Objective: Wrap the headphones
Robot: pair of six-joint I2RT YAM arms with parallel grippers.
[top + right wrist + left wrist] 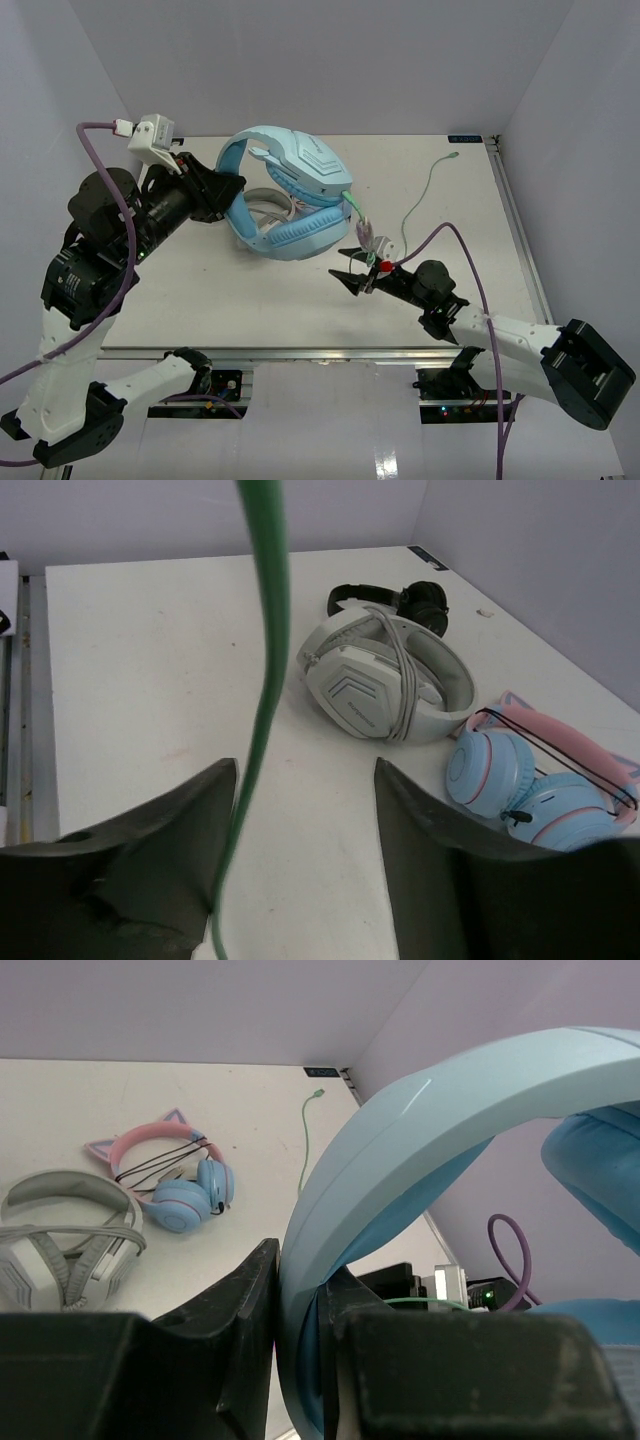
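Observation:
The light-blue headphones (300,165) are held tilted above the table's middle. My left gripper (228,190) is shut on their headband (400,1150), which sits between both fingers in the left wrist view. Their thin pale-green cable (425,195) runs from the upper cup down to my right gripper (347,265), then loops away to the far right of the table. My right gripper (305,765) is open. The cable (265,680) passes between its fingers, close against the left finger (170,830). The cable's far end also shows in the left wrist view (303,1150).
A grey-white pair (385,685) and a pink cat-ear pair with blue cups (540,775) lie on the table under the held headphones, also in the left wrist view (65,1235) (165,1175). A small black item (400,600) lies behind them. Walls enclose three sides.

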